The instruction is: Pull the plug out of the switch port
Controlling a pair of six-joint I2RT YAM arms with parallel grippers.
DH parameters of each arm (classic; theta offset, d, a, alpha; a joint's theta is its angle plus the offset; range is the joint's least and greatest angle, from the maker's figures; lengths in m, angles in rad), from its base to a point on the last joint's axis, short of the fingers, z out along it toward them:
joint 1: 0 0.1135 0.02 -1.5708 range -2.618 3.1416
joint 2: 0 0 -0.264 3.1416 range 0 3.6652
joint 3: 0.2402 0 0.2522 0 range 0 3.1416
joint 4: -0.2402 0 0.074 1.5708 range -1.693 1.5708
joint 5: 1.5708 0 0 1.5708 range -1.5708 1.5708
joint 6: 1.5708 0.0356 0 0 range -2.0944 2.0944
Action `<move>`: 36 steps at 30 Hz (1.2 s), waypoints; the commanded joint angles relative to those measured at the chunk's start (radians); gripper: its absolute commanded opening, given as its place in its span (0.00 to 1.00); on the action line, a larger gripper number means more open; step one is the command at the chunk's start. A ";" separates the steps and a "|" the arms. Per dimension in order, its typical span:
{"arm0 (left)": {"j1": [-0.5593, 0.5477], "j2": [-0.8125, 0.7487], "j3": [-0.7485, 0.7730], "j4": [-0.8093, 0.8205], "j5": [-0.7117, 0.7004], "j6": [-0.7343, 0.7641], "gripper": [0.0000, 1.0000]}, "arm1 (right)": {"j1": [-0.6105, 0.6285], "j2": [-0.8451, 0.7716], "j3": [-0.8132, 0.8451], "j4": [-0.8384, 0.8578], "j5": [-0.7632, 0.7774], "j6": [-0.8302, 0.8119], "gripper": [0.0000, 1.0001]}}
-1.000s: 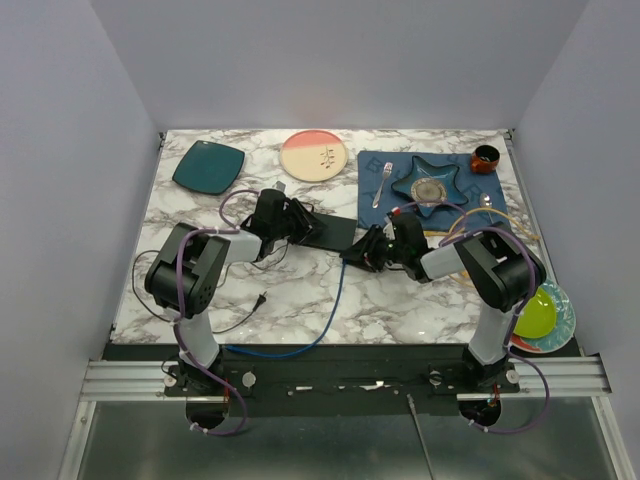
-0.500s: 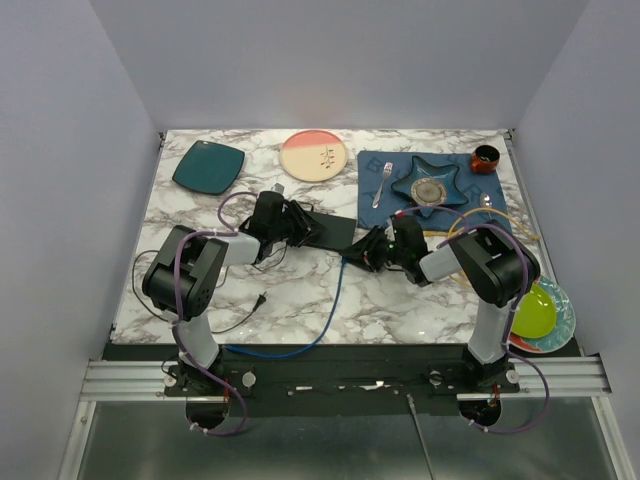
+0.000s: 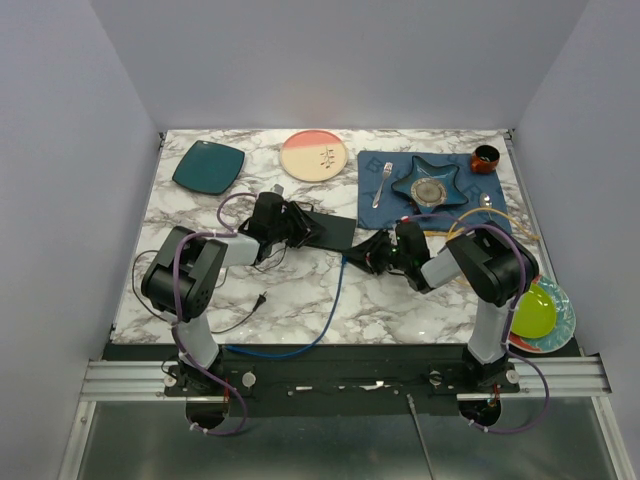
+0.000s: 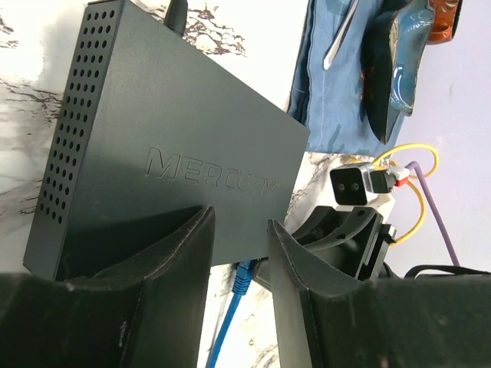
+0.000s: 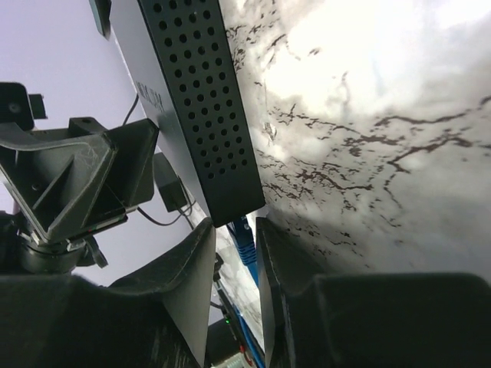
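Note:
The switch (image 3: 335, 231) is a flat black box marked MERCURY (image 4: 176, 138) lying mid-table; its perforated side (image 5: 203, 115) shows in the right wrist view. A blue plug (image 5: 244, 244) on a blue cable (image 3: 335, 300) sits in the switch's near-right end. My left gripper (image 3: 305, 226) is over the switch's left end. Its jaws (image 4: 239, 222) are partly open, the tips over the box's top face, and the plug (image 4: 244, 276) shows beyond. My right gripper (image 3: 365, 252) straddles the plug, and its jaws (image 5: 236, 230) are narrow with a slim gap still visible.
A teal plate (image 3: 208, 166) and a pink plate (image 3: 313, 155) lie at the back. A blue mat holds a star dish (image 3: 428, 182) and a fork (image 3: 383, 183), with an orange cup (image 3: 485, 158) at back right. Green plates (image 3: 535, 312) lie beside the right arm. A black cord (image 3: 260, 299) trails front left.
My right gripper's jaws have narrowed around the blue plug and the wrist has edged slightly away from the switch. The left arm and the switch have not moved.

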 commanded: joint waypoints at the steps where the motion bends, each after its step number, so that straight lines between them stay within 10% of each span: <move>1: 0.003 -0.031 -0.024 -0.010 0.010 0.007 0.48 | 0.007 0.033 -0.022 0.006 0.072 0.021 0.34; 22: 0.003 -0.077 -0.076 0.042 0.041 -0.047 0.48 | 0.008 0.054 -0.045 0.038 0.076 -0.005 0.01; 36: -0.115 -0.102 -0.160 0.108 0.020 -0.090 0.48 | 0.007 0.051 -0.039 -0.001 0.060 -0.056 0.01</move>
